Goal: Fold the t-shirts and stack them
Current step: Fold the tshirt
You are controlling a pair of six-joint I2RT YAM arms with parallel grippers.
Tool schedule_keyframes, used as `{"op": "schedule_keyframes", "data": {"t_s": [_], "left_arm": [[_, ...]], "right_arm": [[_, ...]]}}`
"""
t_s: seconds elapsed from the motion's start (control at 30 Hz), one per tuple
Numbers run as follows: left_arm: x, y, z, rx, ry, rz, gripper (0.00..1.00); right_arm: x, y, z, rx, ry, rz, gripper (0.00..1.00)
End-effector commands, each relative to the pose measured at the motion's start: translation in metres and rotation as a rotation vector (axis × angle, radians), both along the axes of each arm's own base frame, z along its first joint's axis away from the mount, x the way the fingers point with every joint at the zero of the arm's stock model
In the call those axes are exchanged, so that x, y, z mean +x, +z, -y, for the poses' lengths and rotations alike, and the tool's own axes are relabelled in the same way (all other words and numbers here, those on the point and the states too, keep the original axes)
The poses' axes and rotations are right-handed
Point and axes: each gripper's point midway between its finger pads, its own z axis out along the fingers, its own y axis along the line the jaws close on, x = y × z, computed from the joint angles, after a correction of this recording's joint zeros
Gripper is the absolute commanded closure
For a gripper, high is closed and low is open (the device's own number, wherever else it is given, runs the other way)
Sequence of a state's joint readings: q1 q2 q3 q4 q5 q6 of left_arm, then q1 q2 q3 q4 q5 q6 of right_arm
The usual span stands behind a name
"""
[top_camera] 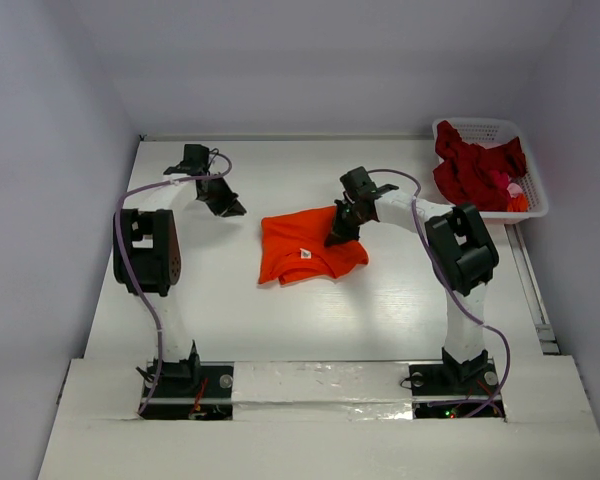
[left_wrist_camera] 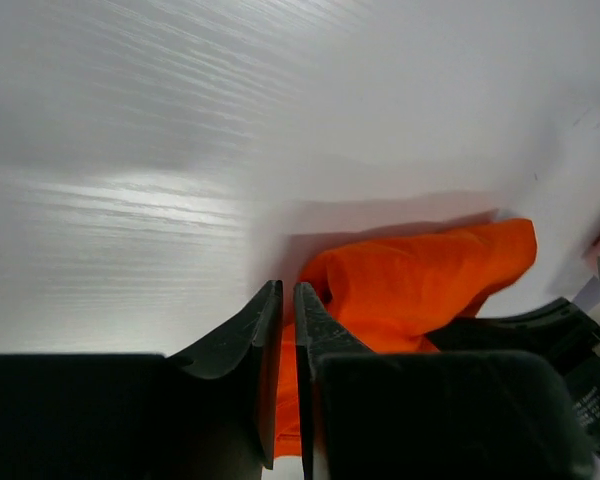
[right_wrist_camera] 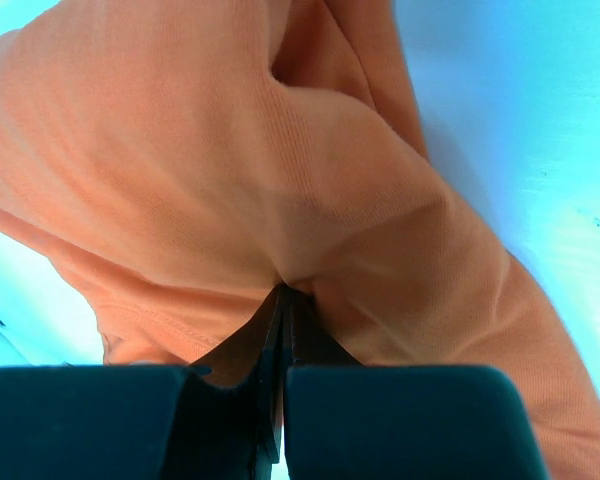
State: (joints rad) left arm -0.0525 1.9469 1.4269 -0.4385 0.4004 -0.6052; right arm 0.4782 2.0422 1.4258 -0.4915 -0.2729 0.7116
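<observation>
The orange t-shirt point(top_camera: 305, 250) lies crumpled in the middle of the table, its small white neck label facing up. My right gripper point(top_camera: 340, 232) is shut on a pinch of its upper right part, and the cloth bunches at the fingertips point(right_wrist_camera: 285, 290). My left gripper point(top_camera: 232, 207) hovers just left of the shirt, not touching it. Its jaws stand almost together with only a thin slit and nothing between them point(left_wrist_camera: 288, 290). The orange t-shirt point(left_wrist_camera: 430, 270) shows beyond them. Dark red t-shirts point(top_camera: 475, 168) sit heaped in the basket.
A white latticed basket point(top_camera: 536, 195) stands at the back right corner, with a bit of pink and orange cloth in it beside the red heap. White walls close in the table on the left, back and right. Both arm bases sit at the near edge.
</observation>
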Motion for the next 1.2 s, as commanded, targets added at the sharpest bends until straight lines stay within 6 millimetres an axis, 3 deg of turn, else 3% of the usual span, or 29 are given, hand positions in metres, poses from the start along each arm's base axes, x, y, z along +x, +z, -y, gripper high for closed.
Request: {"op": "schedule_keyframes", "data": {"t_s": [0.0, 0.13, 0.37, 0.53, 0.63, 0.8, 0.9, 0.97, 1.17], "left_arm": [[-0.003, 0.047, 0.033, -0.084, -0.085, 0.103, 0.93], [-0.008, 0.056, 0.076, -0.137, -0.189, 0.126, 0.92], [-0.014, 0.062, 0.115, -0.172, -0.257, 0.142, 0.93], [-0.036, 0.038, 0.123, -0.135, -0.294, 0.083, 0.94], [-0.059, 0.013, 0.118, -0.076, -0.308, 0.029, 0.94], [-0.111, -0.047, 0.109, -0.039, -0.337, -0.147, 0.94], [-0.133, -0.066, 0.109, -0.027, -0.367, -0.215, 0.95], [-0.145, -0.071, 0.113, -0.021, -0.395, -0.234, 0.96], [-0.148, -0.058, 0.118, -0.017, -0.409, -0.207, 0.96]], "right_arm": [[0.000, -0.002, 0.021, -0.085, -0.020, 0.003, 1.00], [-0.001, -0.002, 0.019, -0.073, -0.011, -0.002, 1.00], [-0.001, 0.003, 0.020, -0.078, 0.010, 0.012, 1.00], [-0.006, 0.002, 0.024, -0.087, 0.011, 0.016, 1.00], [-0.012, 0.000, 0.027, -0.086, 0.006, 0.011, 1.00], [-0.022, 0.002, 0.029, -0.075, 0.007, 0.002, 1.00], [-0.024, 0.006, 0.032, -0.082, 0.008, 0.014, 1.00], [-0.026, 0.011, 0.034, -0.083, 0.013, 0.025, 1.00], [-0.025, 0.029, 0.023, -0.098, 0.077, 0.078, 1.00]]}}
